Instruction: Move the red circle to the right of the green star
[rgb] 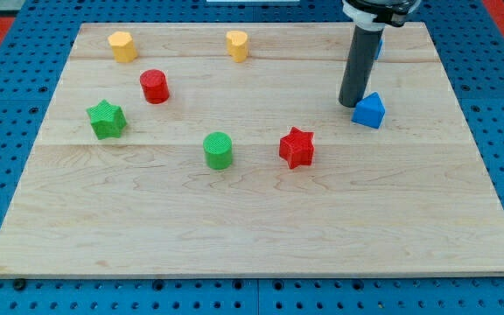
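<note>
Tip point(353, 103) touches the blue block point(369, 110); no jaws exist. Your red circle point(155, 86), up-right of the green star point(106, 119), looks light and rigid: push its upper side.

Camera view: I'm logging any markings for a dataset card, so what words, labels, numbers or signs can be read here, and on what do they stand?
None: no text shows on the wooden board, the coloured blocks or the rod ending in my tip.

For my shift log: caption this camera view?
My tip beside the blue block, far from the red circle and green star.
</note>
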Motion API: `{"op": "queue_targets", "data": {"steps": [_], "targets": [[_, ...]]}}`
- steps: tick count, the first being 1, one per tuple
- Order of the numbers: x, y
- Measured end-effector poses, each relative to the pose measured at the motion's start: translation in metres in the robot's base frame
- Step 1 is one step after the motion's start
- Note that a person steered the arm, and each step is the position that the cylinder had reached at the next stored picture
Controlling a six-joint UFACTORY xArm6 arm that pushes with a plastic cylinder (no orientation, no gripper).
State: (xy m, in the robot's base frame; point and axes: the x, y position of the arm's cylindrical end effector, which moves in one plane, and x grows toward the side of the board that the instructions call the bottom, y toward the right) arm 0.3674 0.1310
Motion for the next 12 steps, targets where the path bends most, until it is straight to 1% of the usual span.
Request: {"op": "queue_targets", "data": {"steps": [1, 2, 3, 4, 5, 6, 7, 8, 9, 11, 12], "targets": [[-0.006, -0.001], [0.005, -0.021], [0.035, -0.049], [0.038, -0.051], [0.044, -0.070], [-0.021, -0.083], [-0.056, -0.142], [-0.065, -0.235], [-0.042, -0.289], [0.002, -0.275], [-0.021, -0.309]]}}
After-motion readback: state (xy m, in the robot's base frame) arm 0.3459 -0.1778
